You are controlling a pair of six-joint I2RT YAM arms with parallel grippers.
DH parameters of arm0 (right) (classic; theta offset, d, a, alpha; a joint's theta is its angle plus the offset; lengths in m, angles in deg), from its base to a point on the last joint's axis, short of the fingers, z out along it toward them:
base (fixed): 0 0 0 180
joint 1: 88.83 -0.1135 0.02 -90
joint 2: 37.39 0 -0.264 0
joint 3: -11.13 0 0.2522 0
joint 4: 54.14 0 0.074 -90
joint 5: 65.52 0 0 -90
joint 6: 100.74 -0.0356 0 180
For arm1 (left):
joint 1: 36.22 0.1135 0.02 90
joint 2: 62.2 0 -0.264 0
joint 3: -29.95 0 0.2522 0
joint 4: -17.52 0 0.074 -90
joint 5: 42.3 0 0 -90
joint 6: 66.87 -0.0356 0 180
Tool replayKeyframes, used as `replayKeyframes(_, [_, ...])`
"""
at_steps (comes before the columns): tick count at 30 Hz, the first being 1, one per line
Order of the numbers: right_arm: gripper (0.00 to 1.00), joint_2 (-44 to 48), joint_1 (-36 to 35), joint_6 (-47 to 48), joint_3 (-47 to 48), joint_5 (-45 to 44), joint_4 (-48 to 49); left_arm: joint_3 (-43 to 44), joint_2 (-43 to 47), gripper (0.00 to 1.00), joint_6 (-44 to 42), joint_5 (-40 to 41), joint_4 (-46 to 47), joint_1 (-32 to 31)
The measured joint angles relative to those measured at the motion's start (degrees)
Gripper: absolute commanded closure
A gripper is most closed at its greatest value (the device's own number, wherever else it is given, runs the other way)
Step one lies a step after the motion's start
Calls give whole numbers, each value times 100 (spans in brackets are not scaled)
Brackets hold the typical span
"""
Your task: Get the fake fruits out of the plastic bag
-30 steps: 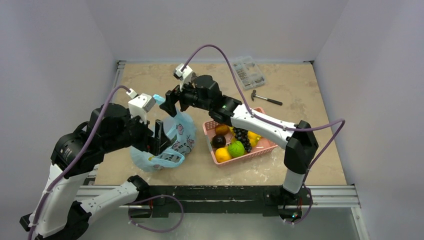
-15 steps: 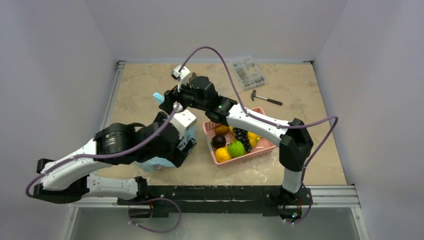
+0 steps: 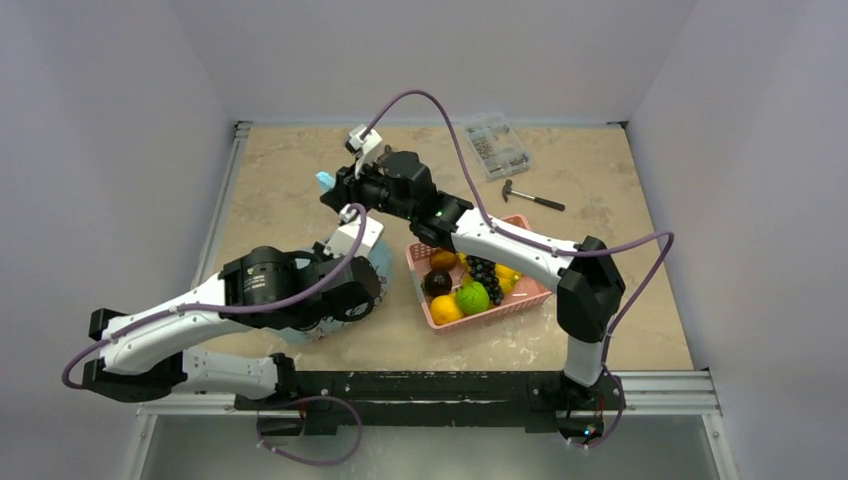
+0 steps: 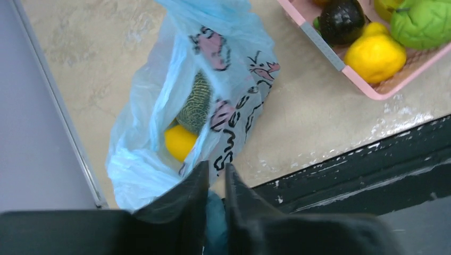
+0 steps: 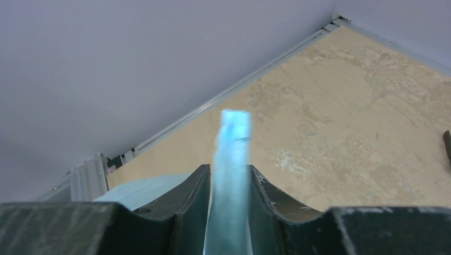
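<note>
Two grippers, one bag, one basket. Plastic bag [image 4: 154,101]: thin, crinkled, translucent pale blue film with pink motifs and dark lettering, slumped on marbled beige table top [image 4: 298,111], left of centre in the left wrist frame. Seen through its gaping mouth: netted grey-green melon [image 4: 195,103], rounded and rough-skinned, with smooth glossy yellow fruit [image 4: 180,141] just below, touching. Left gripper [image 4: 216,172], bottom centre of same frame: black fingers drawn narrow, dark teal fold of film caught in the slit. Right gripper [image 5: 228,178], bottom centre of right wrist frame: closing on a flat, upright pale blue strip of the bag. Pink plastic basket [image 4: 361,85], upper right of left wrist frame, apart from the bag: glossy near-black fruit [image 4: 340,21], dimpled yellow fruit [image 4: 375,53], lumpy lime-green fruit [image 4: 423,24]. Upper right of centre in top frame: clear compartmented box [image 3: 498,143], small hammer [image 3: 532,197].
</note>
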Motion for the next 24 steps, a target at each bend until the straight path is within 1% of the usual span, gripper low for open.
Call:
replayKeyframes(1, [92,-9,0,-28,0,-15,74,0,46,100,70,-2,-28,96])
replayKeyframes(2, [99,-26,0,-46,0,-50,133,-2,107,100,125,-22,-63,243])
replayKeyframes(3, [100,-66,2,-98,7,-136,240,-4,186,100,129,-33,-96,426])
replayKeyframes(7, [100,-254,52,-243,11,-431,588,85,533,100,107,28,-245,1176])
replayKeyframes(9, [100,-448,188,-400,94,-442,796,350,590,100,17,195,-313,1506])
replayKeyframes(11, [100,-776,382,-621,420,-374,953,719,540,100,-184,461,-326,1853])
replayKeyframes(14, [100,-1460,748,-984,1268,-160,1062,1543,323,100,-616,901,-387,2354])
replayKeyframes(16, [100,-1864,942,-1169,1801,-87,1067,2249,192,100,-905,1121,-361,2514])
replayKeyframes(19, [100,-2190,1154,-1388,2236,22,1121,3027,262,100,-1180,1309,-293,2570])
replayKeyframes(21, [100,-2249,1196,-1491,2315,140,1261,3136,503,100,-1182,1388,-229,2581])
replayKeyframes(23, [100,-2253,1182,-1604,2341,321,1432,2824,905,100,-1161,1333,-162,2581])
replayKeyframes(24, [100,-2253,1163,-1657,2356,398,1532,2465,1226,100,-1121,1266,-96,2581])
